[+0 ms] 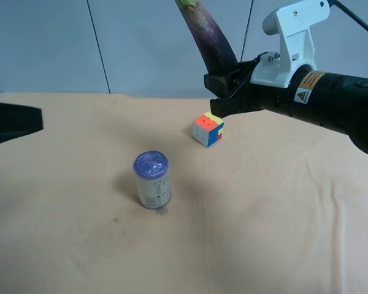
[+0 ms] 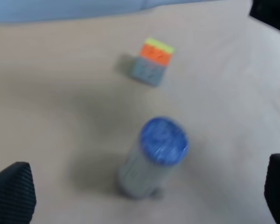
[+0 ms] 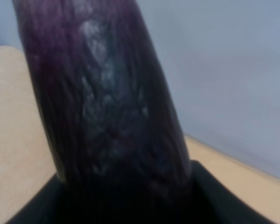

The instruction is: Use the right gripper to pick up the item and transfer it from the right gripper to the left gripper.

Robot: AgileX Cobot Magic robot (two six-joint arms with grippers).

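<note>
My right gripper [image 1: 224, 86], on the arm with the white housing at the exterior high view's right, is shut on the lower end of the item, a dark purple eggplant [image 1: 211, 37]. It holds the eggplant tilted up in the air, well above the table, with the greenish stem tip at the top. In the right wrist view the eggplant [image 3: 107, 102] fills the frame between the black fingers [image 3: 224, 200]. My left gripper [image 2: 144, 191] is open and empty, and its fingertips [image 2: 11, 191] sit wide apart. The all-black left arm [image 1: 12, 122] shows at the exterior high view's left edge, far from the eggplant.
A purple-lidded can [image 1: 152, 179] stands upright mid-table, also below my left gripper in the left wrist view [image 2: 154, 156]. A multicoloured puzzle cube [image 1: 208, 128] lies under the right gripper; it also shows in the left wrist view [image 2: 151, 60]. A tan cloth [image 1: 264, 233] covers the table.
</note>
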